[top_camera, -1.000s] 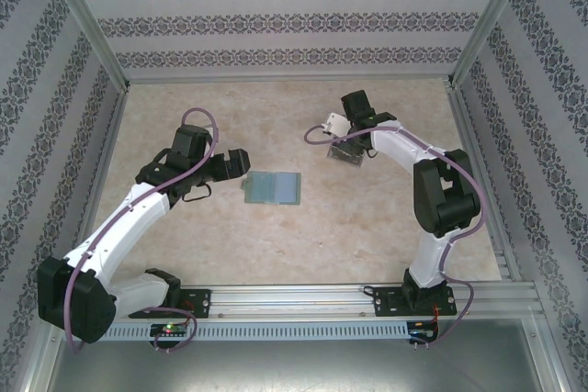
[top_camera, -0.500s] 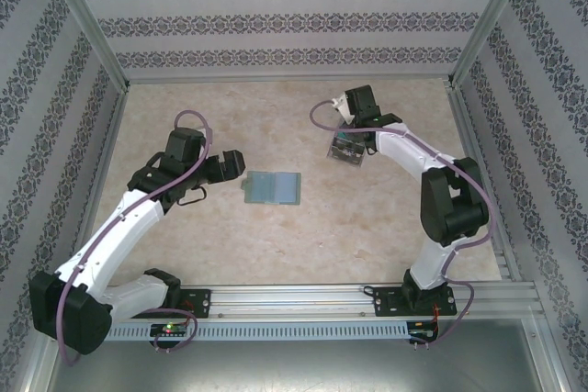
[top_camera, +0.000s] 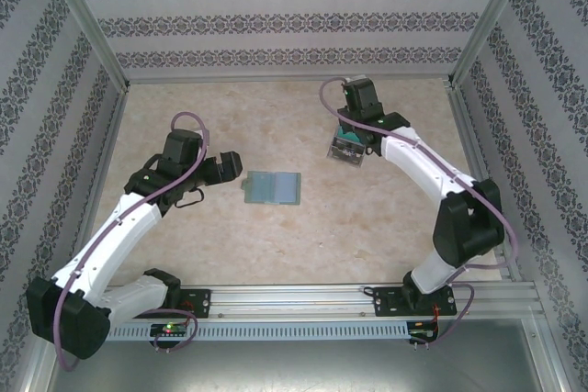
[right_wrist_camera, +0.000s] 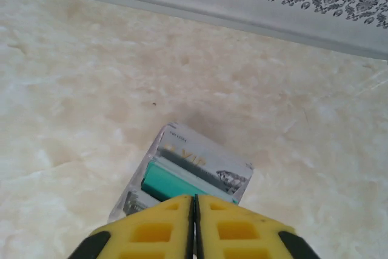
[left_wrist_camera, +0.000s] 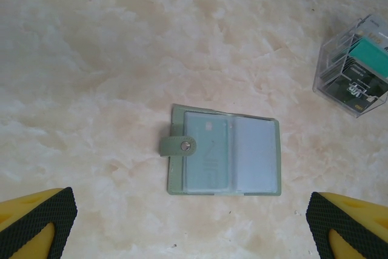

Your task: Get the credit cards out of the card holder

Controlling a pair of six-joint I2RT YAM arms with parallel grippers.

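Box of clear plastic (left_wrist_camera: 330,50) holds teal credit cards (right_wrist_camera: 176,185) beneath our right gripper (right_wrist_camera: 194,201), pinched closed, empty; left gripper (top_camera: 234,165) gapes, empty.

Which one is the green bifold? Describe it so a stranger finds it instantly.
Look to the middle of the marbled table. The bifold lies there flat and open, grey-green with a snap tab. The clear box farther right holds teal cards and stands taller.

Top camera looks down; 2 wrist cameras (nearer) share the box (left_wrist_camera: 353,77).
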